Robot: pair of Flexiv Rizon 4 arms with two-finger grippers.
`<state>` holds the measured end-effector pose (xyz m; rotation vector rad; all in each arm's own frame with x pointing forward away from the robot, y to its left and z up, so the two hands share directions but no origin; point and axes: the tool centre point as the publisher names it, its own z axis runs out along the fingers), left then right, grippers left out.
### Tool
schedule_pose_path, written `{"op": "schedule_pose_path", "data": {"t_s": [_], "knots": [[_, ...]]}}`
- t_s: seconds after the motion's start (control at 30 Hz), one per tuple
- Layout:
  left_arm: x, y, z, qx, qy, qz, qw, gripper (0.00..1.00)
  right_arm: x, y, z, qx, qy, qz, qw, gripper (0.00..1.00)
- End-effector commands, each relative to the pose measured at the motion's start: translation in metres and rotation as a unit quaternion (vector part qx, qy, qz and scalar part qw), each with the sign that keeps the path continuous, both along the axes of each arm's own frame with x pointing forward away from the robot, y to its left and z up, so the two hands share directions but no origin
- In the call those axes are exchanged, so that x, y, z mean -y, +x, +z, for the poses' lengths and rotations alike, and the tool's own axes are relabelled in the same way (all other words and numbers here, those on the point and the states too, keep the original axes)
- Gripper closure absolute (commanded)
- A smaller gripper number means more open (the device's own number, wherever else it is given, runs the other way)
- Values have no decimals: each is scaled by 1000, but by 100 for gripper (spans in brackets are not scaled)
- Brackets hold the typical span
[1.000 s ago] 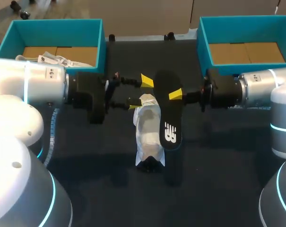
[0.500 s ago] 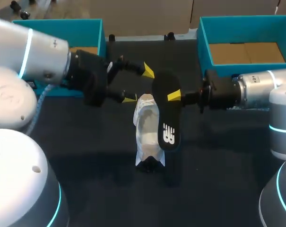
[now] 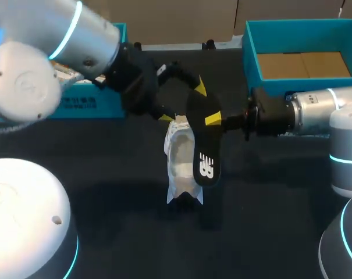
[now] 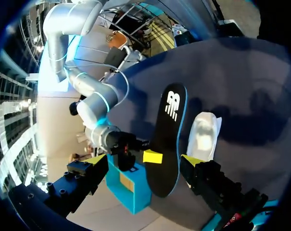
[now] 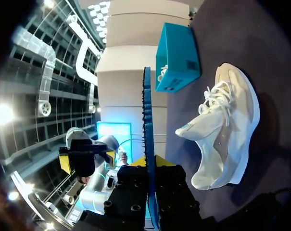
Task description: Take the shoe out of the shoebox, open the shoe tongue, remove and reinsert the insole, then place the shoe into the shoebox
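The white shoe point(image 3: 178, 165) lies on the dark table point(image 3: 106, 221), its opening facing up. Just above its right side hangs the black insole point(image 3: 203, 139), logo up, with my right gripper point(image 3: 215, 119) shut on its edge. In the right wrist view the insole point(image 5: 147, 120) stands edge-on between the right gripper point(image 5: 150, 163) fingers, and the shoe point(image 5: 222, 130) lies beside it. My left gripper point(image 3: 181, 103) is open at the insole's far end. In the left wrist view the insole point(image 4: 167, 139) runs between the spread fingers of the left gripper point(image 4: 144, 163), with the shoe point(image 4: 203, 137) beyond.
A teal shoebox point(image 3: 85, 104) stands at the back left, mostly hidden by my left arm; it also shows as the teal shoebox point(image 5: 176, 57) past the shoe. A second teal shoebox point(image 3: 251, 52) with a cardboard floor stands at the back right.
My left arm has swung up and to the right, bringing its open gripper over the insole's far end. The insole has sunk slightly toward the shoe. The right arm has barely moved.
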<state>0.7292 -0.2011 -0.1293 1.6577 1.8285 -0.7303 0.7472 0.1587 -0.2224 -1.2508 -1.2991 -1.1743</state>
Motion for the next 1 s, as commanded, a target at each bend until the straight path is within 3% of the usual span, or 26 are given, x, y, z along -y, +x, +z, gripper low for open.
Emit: {"op": "schedule_pose_path", "data": {"t_s": [0.03, 0.67, 1.0], "knots": [[9, 5, 0, -18, 185, -2, 983, 0, -1, -1, -1, 1, 1, 0, 1000, 100], [9, -2, 1, -18, 327, -23, 945, 0, -5, -8, -9, -2, 6, -1, 1000, 100], [11, -2, -2, -28, 362, -20, 931, 0, -5, -9, -10, 3, 8, 0, 1000, 100]]}}
